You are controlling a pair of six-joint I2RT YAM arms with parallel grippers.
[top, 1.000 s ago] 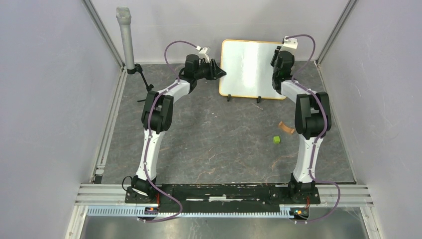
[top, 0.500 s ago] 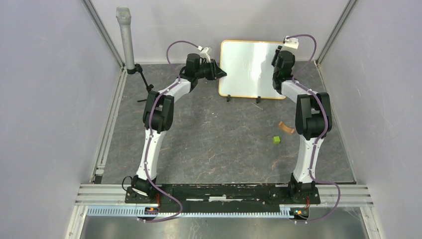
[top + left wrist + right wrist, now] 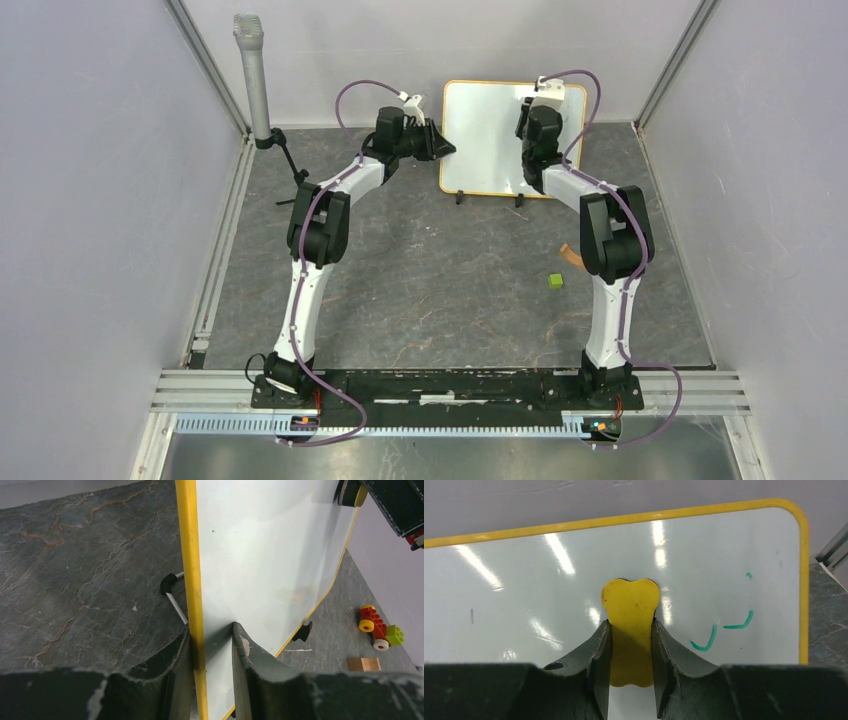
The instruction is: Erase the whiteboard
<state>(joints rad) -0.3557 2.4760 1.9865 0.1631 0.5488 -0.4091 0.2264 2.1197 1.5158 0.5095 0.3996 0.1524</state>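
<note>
Board: the whiteboard [image 3: 480,135] stands upright on its feet at the far side of the table, close to the back wall, between your two arms.
Left hand: your left gripper [image 3: 212,637] is clamped on the board's left frame edge, with one finger in front of it and one behind.
Right hand: your right gripper [image 3: 630,630] is closed on a yellow eraser [image 3: 631,597], whose end is pressed against the board's face near the upper middle.
What is left: a few green strokes [image 3: 705,642] sit just to the right of the eraser, near the right frame, with a small dot above them. A faint dark tick [image 3: 471,616] shows far to the left.
Step in hand: wiping. Most of the face looks clean, so this is likely the finishing work.
How to wipe: slide the eraser sideways to the right across the strokes with its end flat on the board. Press evenly and overlap your passes. Stop just short of the frame so the eraser does not catch on it.
Brace: your push goes toward the wall, so the left grip is what stops the board from tipping or sliding on its feet. Press lightly.
Risk: leaning on one corner could twist the eraser between the fingers.
</note>
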